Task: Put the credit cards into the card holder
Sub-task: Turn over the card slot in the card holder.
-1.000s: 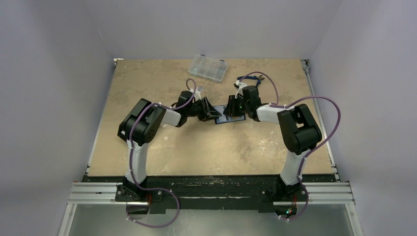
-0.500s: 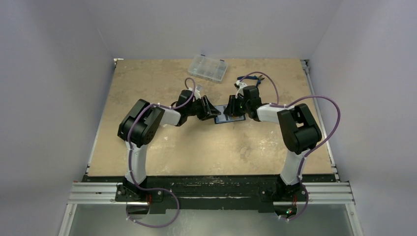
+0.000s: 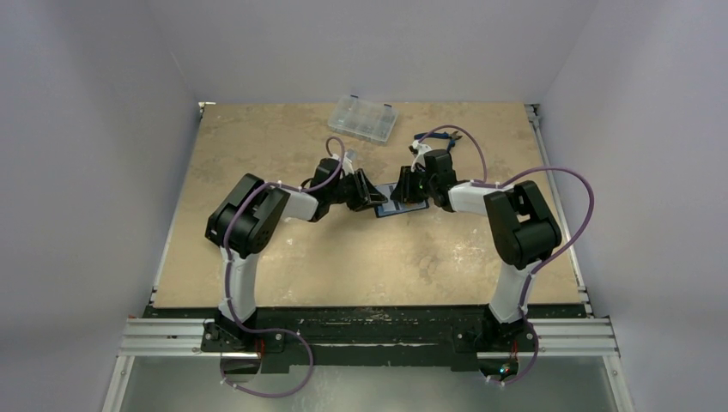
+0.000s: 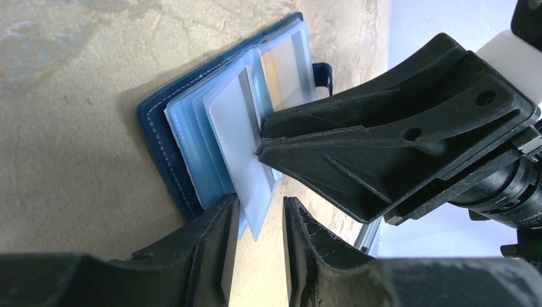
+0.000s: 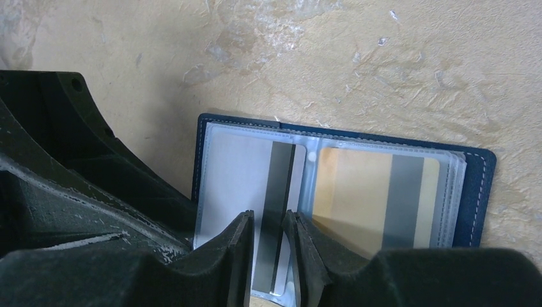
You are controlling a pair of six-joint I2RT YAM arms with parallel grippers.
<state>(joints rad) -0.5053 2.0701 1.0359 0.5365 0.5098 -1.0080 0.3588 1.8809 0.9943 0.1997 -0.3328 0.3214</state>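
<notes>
The card holder [image 3: 387,211], a navy wallet, lies open on the table between both grippers. In the left wrist view its navy cover [image 4: 160,144] holds clear sleeves, and a whitish credit card [image 4: 235,131] sticks partly out of one. My left gripper [image 4: 260,203] [image 3: 370,199] is open, with that card's near corner in the gap, not clamped. The right gripper's finger [image 4: 358,150] rests on the card's edge. In the right wrist view my right gripper [image 5: 267,216] [image 3: 402,194] is open just over the card's dark stripe [image 5: 278,173]. A tan credit card [image 5: 355,192] sits in the other sleeve.
A clear plastic compartment case [image 3: 363,118] lies at the back of the table. A small blue-handled item [image 3: 427,137] lies behind the right wrist. Grey walls close in the table on three sides.
Both grippers stay at the open card holder. The left wrist has stayed in place; the wallet has not moved.
</notes>
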